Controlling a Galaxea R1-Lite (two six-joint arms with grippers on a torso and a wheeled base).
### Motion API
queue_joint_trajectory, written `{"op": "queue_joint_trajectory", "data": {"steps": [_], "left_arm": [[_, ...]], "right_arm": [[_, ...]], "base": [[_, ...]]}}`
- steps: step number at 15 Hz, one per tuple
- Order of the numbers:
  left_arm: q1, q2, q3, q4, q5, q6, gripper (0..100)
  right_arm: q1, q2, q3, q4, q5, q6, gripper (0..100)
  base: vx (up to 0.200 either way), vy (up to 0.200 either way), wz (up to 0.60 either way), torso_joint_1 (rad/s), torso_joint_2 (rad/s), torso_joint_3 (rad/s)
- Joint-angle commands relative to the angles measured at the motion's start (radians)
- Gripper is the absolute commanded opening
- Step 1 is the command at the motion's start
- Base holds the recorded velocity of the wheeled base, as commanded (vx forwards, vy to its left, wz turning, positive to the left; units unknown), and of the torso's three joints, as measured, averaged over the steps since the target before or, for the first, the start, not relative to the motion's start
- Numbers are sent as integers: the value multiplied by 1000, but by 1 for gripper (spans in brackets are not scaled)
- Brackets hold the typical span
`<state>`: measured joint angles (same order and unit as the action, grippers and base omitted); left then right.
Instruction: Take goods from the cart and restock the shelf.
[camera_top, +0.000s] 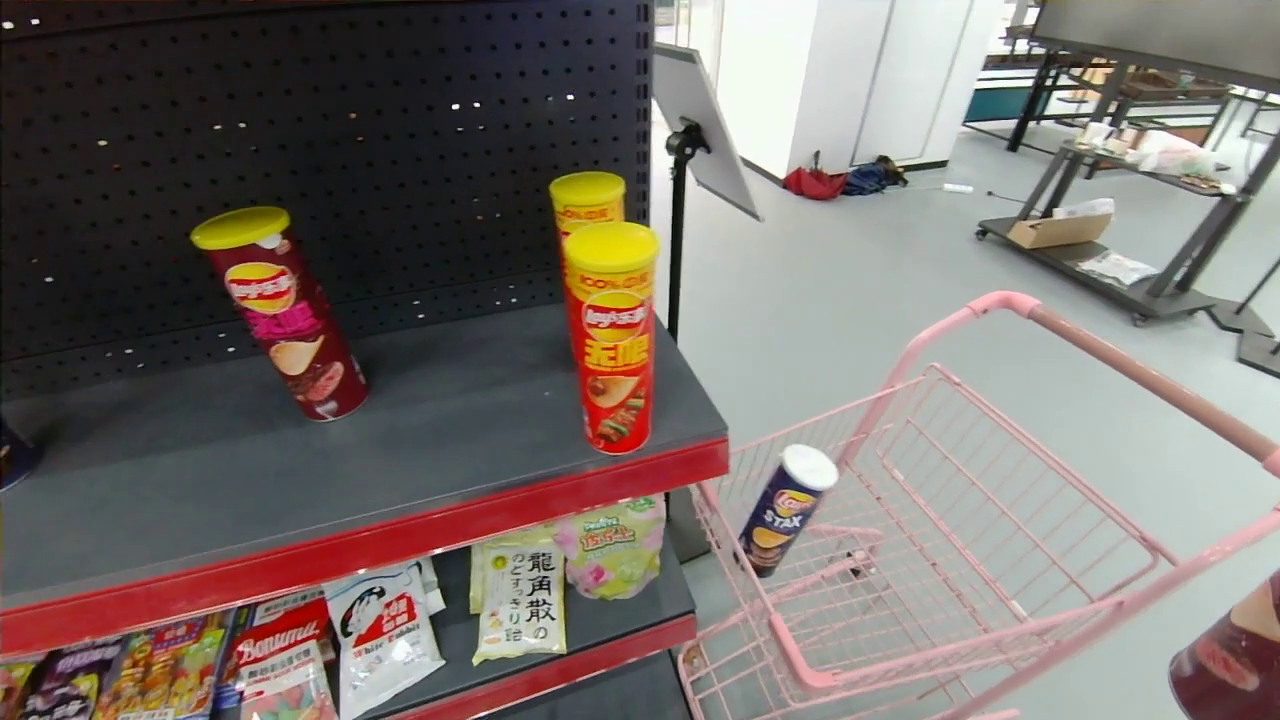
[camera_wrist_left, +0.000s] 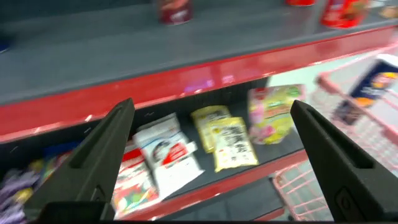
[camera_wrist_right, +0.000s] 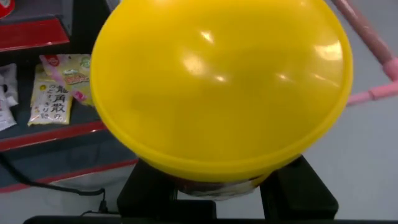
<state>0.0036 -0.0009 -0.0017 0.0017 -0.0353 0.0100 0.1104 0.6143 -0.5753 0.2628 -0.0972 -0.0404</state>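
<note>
The maroon can (camera_top: 1232, 660) is cut off at the head view's corner, across the pink cart (camera_top: 1130, 365) from the shelf (camera_top: 200, 480). Its yellow lid (camera_wrist_right: 217, 81) hides most of the right gripper (camera_wrist_right: 221, 198), whose dark fingers (camera_wrist_right: 152, 196) clasp its body from both sides. The left gripper (camera_wrist_left: 211, 107) hangs spread wide and empty before blurred snack bags (camera_wrist_left: 168, 155) on the lower board, while a blue can (camera_top: 785, 508) leans in the cart's shelf-side corner and two red cans (camera_top: 610, 340) and a second maroon can (camera_top: 280, 315) stand on the shelf.
</note>
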Motion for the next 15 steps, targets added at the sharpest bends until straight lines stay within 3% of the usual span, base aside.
{"op": "queue_joint_trajectory", "data": {"steps": [1, 6, 10, 15], "left_arm": [[1, 1, 0, 0, 0, -1, 100], [-1, 1, 0, 0, 0, -1, 100], [1, 1, 0, 0, 0, 1, 100], [1, 1, 0, 0, 0, 5, 100]], "right_arm": [[0, -8, 8, 0, 1, -1, 0], [0, -34, 23, -2, 1, -4, 0], [0, -169, 77, 0, 1, -9, 0], [8, -311, 157, 10, 5, -13, 0]], "base": [[0, 0, 600, 12, 7, -2], [0, 0, 600, 3, -1, 0], [0, 0, 0, 0, 0, 0], [0, 200, 0, 4, 2, 2]]}}
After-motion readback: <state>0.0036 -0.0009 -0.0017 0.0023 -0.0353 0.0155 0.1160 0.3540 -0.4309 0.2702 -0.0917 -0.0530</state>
